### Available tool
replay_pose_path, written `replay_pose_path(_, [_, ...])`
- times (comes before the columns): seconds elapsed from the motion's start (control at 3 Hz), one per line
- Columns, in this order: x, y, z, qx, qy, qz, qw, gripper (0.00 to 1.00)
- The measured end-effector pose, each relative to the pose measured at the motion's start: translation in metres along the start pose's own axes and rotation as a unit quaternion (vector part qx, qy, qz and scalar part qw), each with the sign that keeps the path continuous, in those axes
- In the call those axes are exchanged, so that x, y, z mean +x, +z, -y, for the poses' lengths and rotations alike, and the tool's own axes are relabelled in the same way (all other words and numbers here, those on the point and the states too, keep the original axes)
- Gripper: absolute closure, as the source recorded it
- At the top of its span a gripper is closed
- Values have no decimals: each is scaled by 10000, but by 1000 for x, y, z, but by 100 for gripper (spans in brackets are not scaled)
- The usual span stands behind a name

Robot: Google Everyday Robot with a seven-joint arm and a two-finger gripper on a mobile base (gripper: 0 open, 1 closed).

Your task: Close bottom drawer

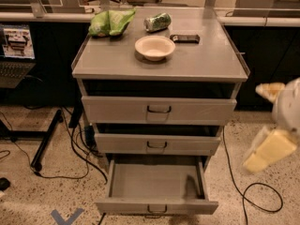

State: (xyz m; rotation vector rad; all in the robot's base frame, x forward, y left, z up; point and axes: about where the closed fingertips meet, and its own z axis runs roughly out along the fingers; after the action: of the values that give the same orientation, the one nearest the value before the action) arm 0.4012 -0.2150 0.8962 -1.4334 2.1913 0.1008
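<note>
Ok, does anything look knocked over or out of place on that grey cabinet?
The green can lies on its side on the cabinet top. The bottom drawer stands pulled far out. The gripper hangs open off to the right of the cabinet, touching nothing.

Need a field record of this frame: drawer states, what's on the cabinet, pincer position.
cabinet: grey metal, three drawers
bottom drawer: pulled far out, tray looks empty
handle: on the bottom drawer's front, nothing touching it
middle drawer: far less extended
top drawer: far less extended
cabinet top: white bowl, green bag, can on its side, dark flat device
pincer: right of the cabinet, near middle-drawer height, apart from every drawer
task status: closing not yet done
</note>
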Motion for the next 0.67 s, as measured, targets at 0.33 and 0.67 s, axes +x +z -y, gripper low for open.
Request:
replay_pose_path(0.33, [45, 66, -22, -153, 643, 271, 9974, 0])
replay_pose_path(0.67, [88, 146, -13, -28, 1233, 460, 9913, 3])
